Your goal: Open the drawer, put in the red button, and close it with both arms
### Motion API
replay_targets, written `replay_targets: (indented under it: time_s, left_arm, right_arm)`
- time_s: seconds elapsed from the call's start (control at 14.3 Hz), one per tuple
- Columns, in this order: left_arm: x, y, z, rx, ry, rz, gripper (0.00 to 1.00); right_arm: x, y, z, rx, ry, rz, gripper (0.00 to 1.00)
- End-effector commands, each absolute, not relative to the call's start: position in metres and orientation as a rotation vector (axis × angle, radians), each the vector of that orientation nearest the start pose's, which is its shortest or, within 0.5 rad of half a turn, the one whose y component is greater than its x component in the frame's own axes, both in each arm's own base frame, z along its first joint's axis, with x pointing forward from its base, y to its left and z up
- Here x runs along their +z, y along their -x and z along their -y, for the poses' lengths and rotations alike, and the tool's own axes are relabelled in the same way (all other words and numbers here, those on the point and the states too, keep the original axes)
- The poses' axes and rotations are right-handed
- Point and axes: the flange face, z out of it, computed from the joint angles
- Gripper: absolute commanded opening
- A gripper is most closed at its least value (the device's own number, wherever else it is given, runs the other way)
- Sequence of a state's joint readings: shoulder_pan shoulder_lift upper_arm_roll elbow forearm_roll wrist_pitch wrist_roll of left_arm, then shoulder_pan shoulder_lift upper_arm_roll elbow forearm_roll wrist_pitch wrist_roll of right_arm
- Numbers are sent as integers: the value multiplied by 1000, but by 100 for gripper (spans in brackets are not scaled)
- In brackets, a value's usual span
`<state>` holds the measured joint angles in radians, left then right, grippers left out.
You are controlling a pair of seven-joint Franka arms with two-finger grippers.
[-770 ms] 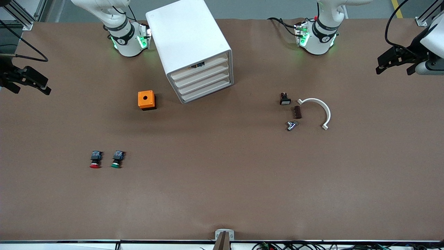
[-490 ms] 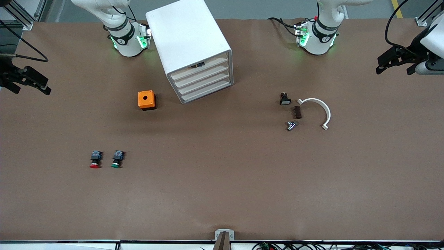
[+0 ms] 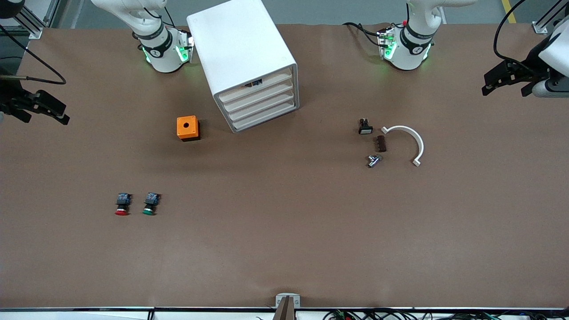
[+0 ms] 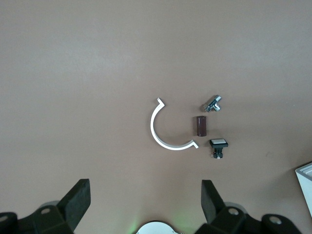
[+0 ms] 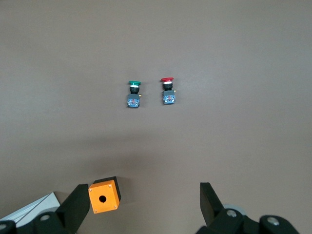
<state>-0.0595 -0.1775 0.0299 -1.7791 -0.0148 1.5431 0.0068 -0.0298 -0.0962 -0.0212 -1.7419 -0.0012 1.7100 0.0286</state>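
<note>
1. Front view: the white cabinet (image 3: 243, 58) stands between the two arm bases, its four drawers all pushed in. The drawer (image 3: 258, 94), second from the top, sits flush with the others.
2. Front view: the red button (image 3: 122, 204) lies on the table (image 3: 284, 231) toward the right arm's end, much nearer the camera than the cabinet, just beside the green button (image 3: 150, 204), the two not touching. An orange box (image 3: 187, 128) with a round hole on top sits near the cabinet's front corner.
3. Front view: toward the left arm's end lie a white curved clip (image 3: 406, 142), a small brown block (image 3: 380, 143), a black switch (image 3: 365, 127) and a metal fitting (image 3: 372, 161), grouped close together.
4. Front view: the right gripper (image 3: 38, 106) hangs over the table edge at the right arm's end; the left gripper (image 3: 506, 80) hangs over the edge at the left arm's end. Both hold nothing.
5. Left wrist view: the left gripper (image 4: 146, 207) is spread wide and empty, high above the curved clip (image 4: 165, 129) and its neighbours.
6. Right wrist view: the right gripper (image 5: 144, 207) is spread wide and empty, high above the table, with the red button (image 5: 168, 91), the green button (image 5: 133, 94) and the orange box (image 5: 104, 195) in sight below.
</note>
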Motion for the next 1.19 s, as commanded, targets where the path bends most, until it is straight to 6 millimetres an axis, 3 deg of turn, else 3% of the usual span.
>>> replay_targets:
  time_s: [0.0,0.28,0.56,0.77,0.98,1.12]
  left_arm:
    - [587,-514,18,195,3135,-49,100]
    - [537,-541,24,281,3125,-57,100]
    - [471,-565,46,429,3115,-26,100]
    - [427,-577,83,495,3124,144,100]
    - [389,-581,140,530,3046,374,100]
    - [361,-580,192,564,2978,471,100]
  right_arm:
    - [588,-536,30,-113,3136,-133,100]
    - [559,-550,32,-135,3135,-133,100]
    - [526,-567,46,-164,3134,-158,100]
    - [496,-580,53,-173,3135,-158,100]
    - [457,-588,59,-200,3134,-160,100]
    - [434,-592,61,-236,3136,-142,100]
